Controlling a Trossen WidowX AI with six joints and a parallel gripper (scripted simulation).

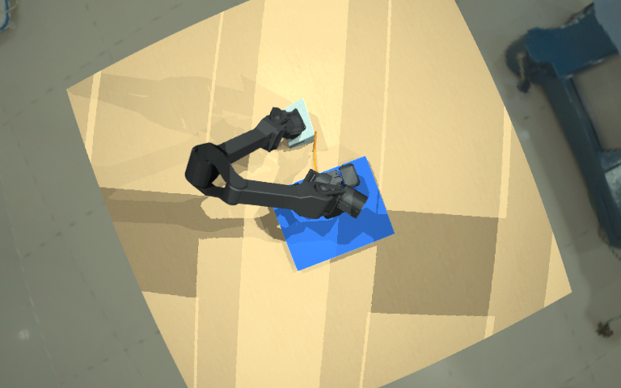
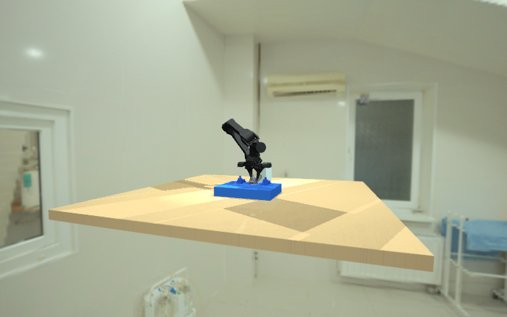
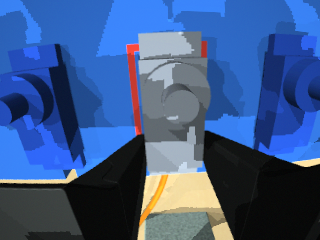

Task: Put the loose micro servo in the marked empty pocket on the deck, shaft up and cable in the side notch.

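Note:
The loose micro servo [image 3: 175, 122] [image 2: 253, 180] is grey, with its output shaft facing up towards the wrist camera. It is at or just over the marked pocket; its depth there cannot be told. The pocket's red outline [image 3: 133, 90] shows along its left side and a little at the upper right. My gripper [image 3: 172, 140] [image 2: 254, 177] is shut on the servo near its cable end. The orange cable [image 3: 158, 196] [image 1: 315, 151] leaves that end and runs off the blue deck [image 1: 315, 255] [image 2: 243, 191]. The side notch is hidden.
A blue servo shape stands on the deck on each side, one at the left [image 3: 37, 117] [image 2: 240, 179] and one at the right [image 3: 282, 107] [image 2: 265, 181]. A pale block [image 1: 307, 130] [image 2: 268, 173] [image 3: 177, 227] lies under the arm's base, beyond the cable.

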